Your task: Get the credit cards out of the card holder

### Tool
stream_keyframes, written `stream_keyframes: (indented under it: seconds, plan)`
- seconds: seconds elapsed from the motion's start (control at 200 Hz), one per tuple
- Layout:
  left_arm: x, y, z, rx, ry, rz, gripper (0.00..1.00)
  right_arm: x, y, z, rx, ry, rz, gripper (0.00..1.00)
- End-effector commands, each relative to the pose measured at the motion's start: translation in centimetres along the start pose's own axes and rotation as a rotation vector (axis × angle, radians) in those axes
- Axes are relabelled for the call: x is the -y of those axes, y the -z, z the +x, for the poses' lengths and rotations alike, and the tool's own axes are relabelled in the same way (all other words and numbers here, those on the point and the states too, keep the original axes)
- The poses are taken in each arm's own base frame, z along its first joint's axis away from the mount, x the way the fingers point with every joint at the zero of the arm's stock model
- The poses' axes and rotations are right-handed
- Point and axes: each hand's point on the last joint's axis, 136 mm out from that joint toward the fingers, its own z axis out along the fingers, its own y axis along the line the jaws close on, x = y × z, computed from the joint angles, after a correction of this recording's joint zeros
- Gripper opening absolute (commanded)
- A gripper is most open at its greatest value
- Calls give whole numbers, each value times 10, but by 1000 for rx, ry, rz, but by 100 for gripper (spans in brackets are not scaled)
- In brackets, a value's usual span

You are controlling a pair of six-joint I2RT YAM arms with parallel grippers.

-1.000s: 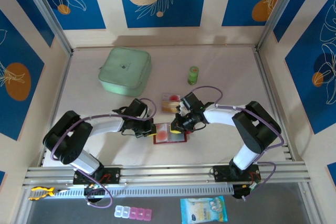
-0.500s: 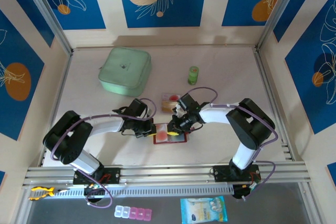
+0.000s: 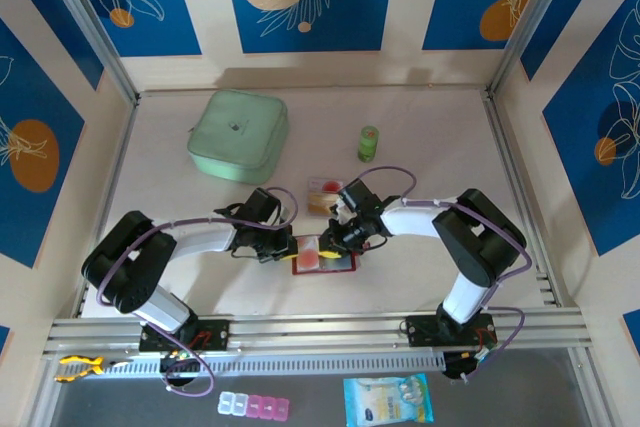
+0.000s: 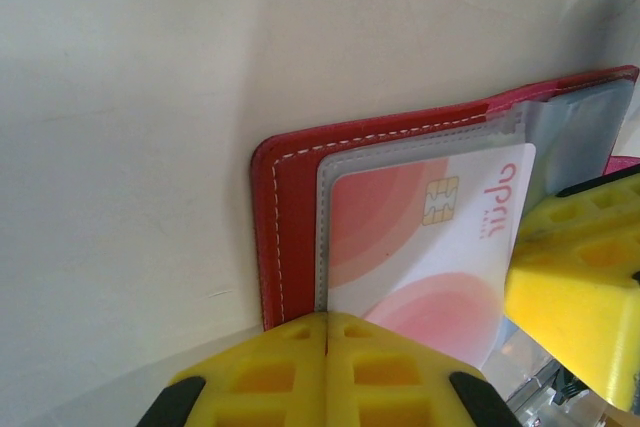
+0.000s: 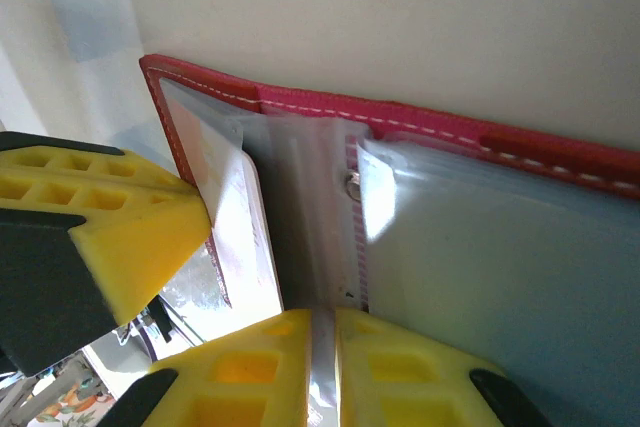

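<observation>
While the clenched left tool (image 4: 327,327) pins the open card holder (image 4: 285,217) to the near middle of the worktop (image 4: 150,97), we should draw the red-and-white credit card (image 4: 420,247) out flat along its pocket (image 4: 324,197); whether the almost-closed right tool (image 5: 322,322) grips anything, we cannot tell.

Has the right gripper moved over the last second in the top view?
Yes. The right gripper has shifted slightly left, away from the green bottle, further over the card holder.
</observation>
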Motion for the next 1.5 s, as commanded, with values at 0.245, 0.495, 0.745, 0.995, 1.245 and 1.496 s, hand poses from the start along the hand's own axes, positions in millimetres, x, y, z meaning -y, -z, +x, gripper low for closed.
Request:
stream_keyframes:
  seconds: [0.245, 0.495, 0.745, 0.995, 1.245, 1.496]
  plan:
    - [-31, -11, 14, -52, 47, -103, 1, -9, -1, 2, -20, 11, -66, 17]
    - [-29, -11, 13, -50, 47, -100, 2, -13, -11, 3, -57, 13, -74, 17]
    - [-30, -10, 13, -51, 47, -105, 1, 2, 1, 1, 7, -10, 23, 17]
    - [-28, -10, 11, -54, 45, -107, 2, 3, 11, 0, 34, -6, -28, 18]
    - [-27, -10, 11, -54, 41, -110, 1, -9, 0, 4, -37, 20, -120, 18]
    - [-28, -8, 11, -50, 44, -112, 1, -7, -8, 6, -64, 10, -121, 17]
